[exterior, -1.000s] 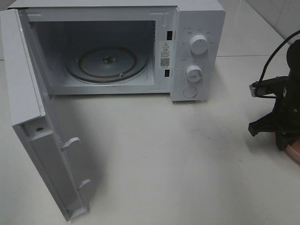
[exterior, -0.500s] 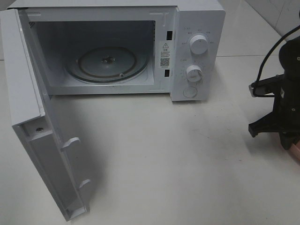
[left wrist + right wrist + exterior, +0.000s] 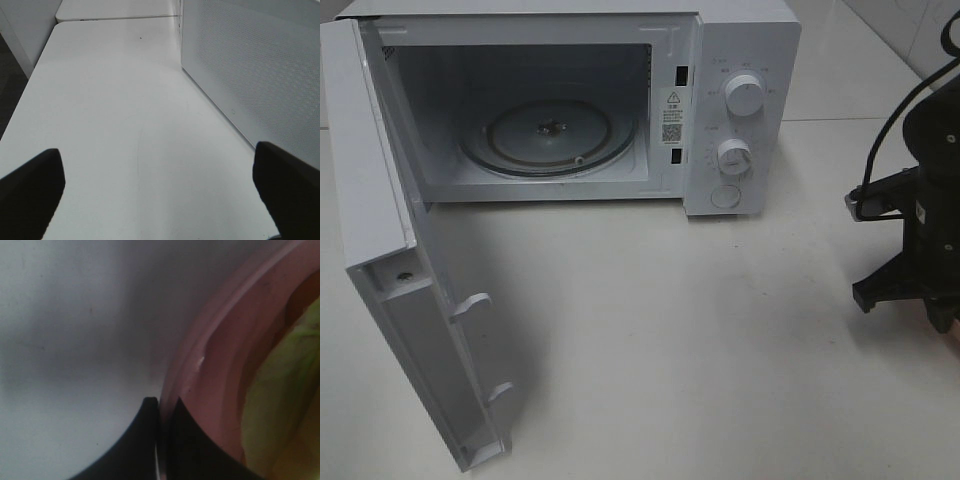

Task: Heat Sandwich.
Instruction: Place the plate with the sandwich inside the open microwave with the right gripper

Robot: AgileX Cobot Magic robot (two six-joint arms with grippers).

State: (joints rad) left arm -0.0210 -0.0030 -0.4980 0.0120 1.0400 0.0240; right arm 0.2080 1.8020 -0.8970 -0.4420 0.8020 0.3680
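Note:
The right wrist view shows my right gripper (image 3: pixel 162 407) shut on the rim of the round pink plate (image 3: pixel 210 370). The sandwich (image 3: pixel 280 405) lies on that plate, its pale yellow-green filling and a strip of tan crust showing close up and blurred. From the exterior high view only the black right arm (image 3: pixel 920 240) shows at the right edge, and it hides the plate and sandwich. My left gripper (image 3: pixel 160 185) stands wide open with nothing between its fingers, low over the bare table beside the microwave's side wall (image 3: pixel 260 65).
The white microwave (image 3: pixel 740 50) stands at the back of the table with its door (image 3: pixel 390 290) swung wide open toward the front left. Its glass turntable (image 3: pixel 550 135) is bare. Two knobs (image 3: pixel 744 96) sit on its right panel.
The right arm has shifted slightly left in the exterior high view, and the pink plate edge seen before is now hidden behind it. The left gripper stays open.

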